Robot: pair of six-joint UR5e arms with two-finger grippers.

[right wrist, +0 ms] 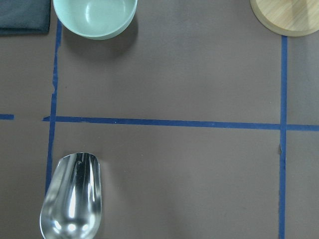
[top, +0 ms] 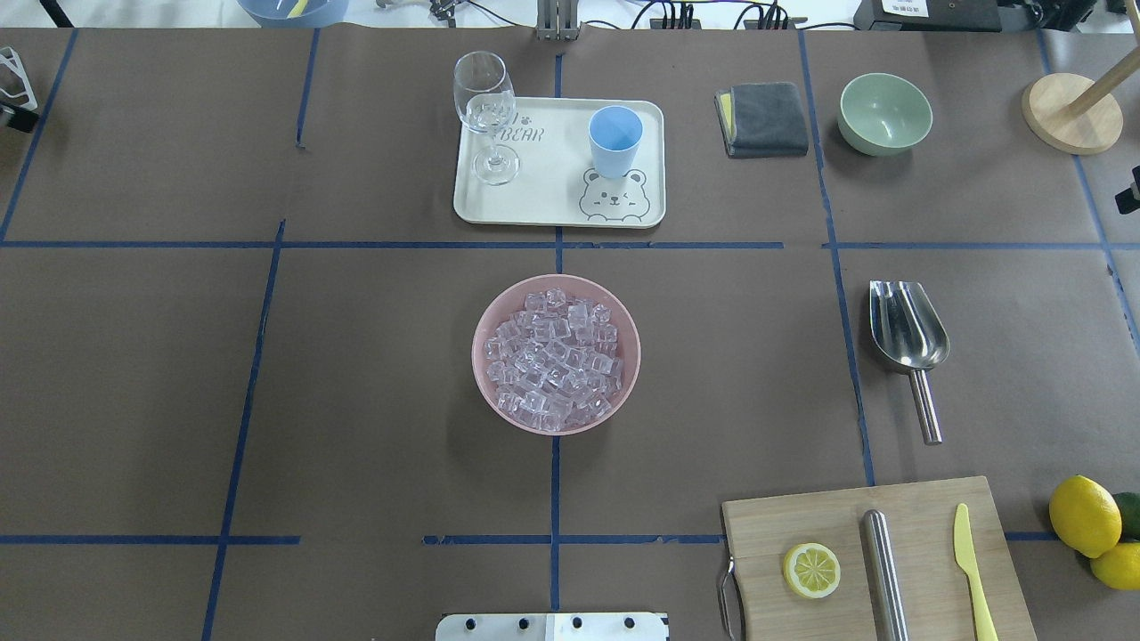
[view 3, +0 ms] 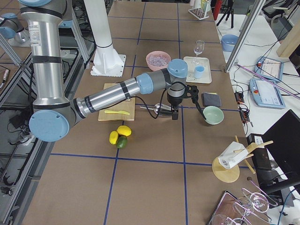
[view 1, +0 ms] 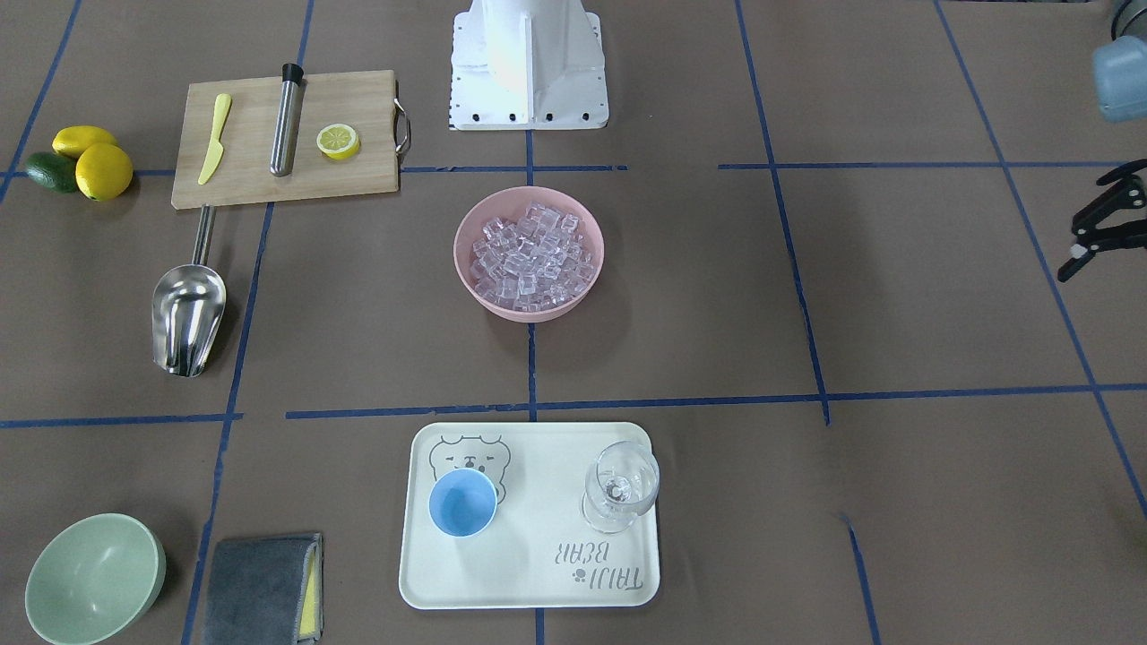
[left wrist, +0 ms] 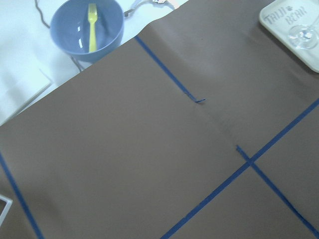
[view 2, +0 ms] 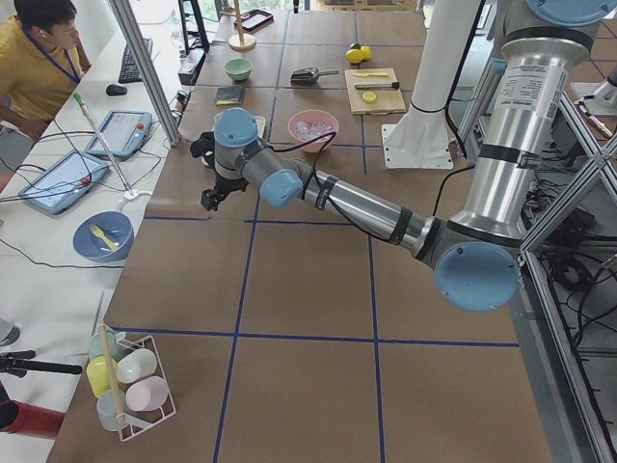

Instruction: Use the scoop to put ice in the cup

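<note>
Closest to the front camera, along the table's operator-side edge, sit a pale green bowl, a folded grey cloth and a cream tray. On the tray the cup stands upright and empty, with a clear stemmed glass set apart from it. At the table's middle a pink bowl is heaped with the ice. The scoop lies flat toward the table's end on the robot's right, its handle pointing to a wooden board near the robot-side edge. The left gripper hangs at the opposite end with its fingers spread and nothing between them. The right gripper hovers near the scoop; its fingers are apart.
</note>
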